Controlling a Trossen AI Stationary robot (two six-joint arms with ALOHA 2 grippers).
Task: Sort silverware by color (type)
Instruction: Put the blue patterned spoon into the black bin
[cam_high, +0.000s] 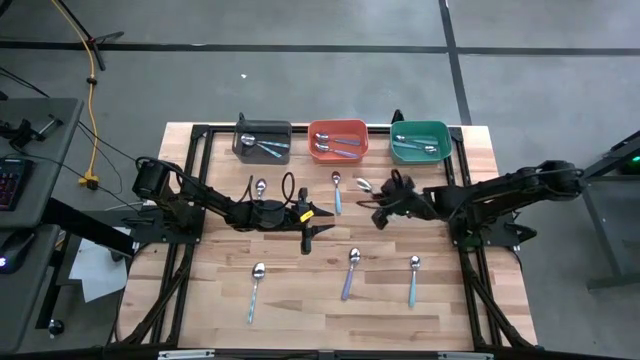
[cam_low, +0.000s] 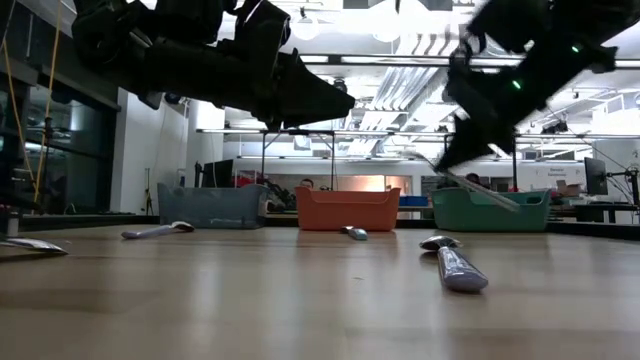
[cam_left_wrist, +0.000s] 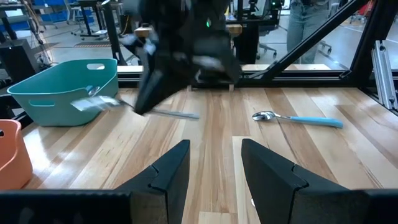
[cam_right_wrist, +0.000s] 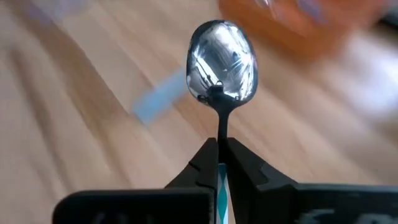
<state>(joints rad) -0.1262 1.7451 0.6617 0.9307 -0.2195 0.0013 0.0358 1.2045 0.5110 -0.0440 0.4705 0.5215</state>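
Note:
My right gripper (cam_high: 383, 207) hovers over the table's middle, in front of the orange bin (cam_high: 337, 140), and is shut on a spoon (cam_right_wrist: 221, 62) with a shiny bowl and a light-blue handle. My left gripper (cam_high: 320, 225) hangs open just to its left, above bare wood, and its fingers (cam_left_wrist: 171, 171) hold nothing. Several spoons lie flat on the table: a blue one (cam_high: 336, 192), one near the left arm (cam_high: 259, 188), a light-blue one (cam_high: 256, 290), a purple one (cam_high: 350, 272) and another light-blue one (cam_high: 413, 278). My right gripper pinches the spoon between its two fingers (cam_right_wrist: 202, 158) on the handle's upper end (cam_right_wrist: 219, 177), just behind the thin metal neck. The fingers come angled down from the table's right and lie along the spoon. The bowl (cam_high: 362, 184) sticks out past the fingertips. The spoon (cam_low: 490, 193) is lifted clear and slants downward.
Three bins stand along the far edge: grey (cam_high: 263, 140), orange, and teal (cam_high: 420, 142), each with spoons inside. The black frame rails run along both sides of the table. Open wood lies between the arms and the near edge.

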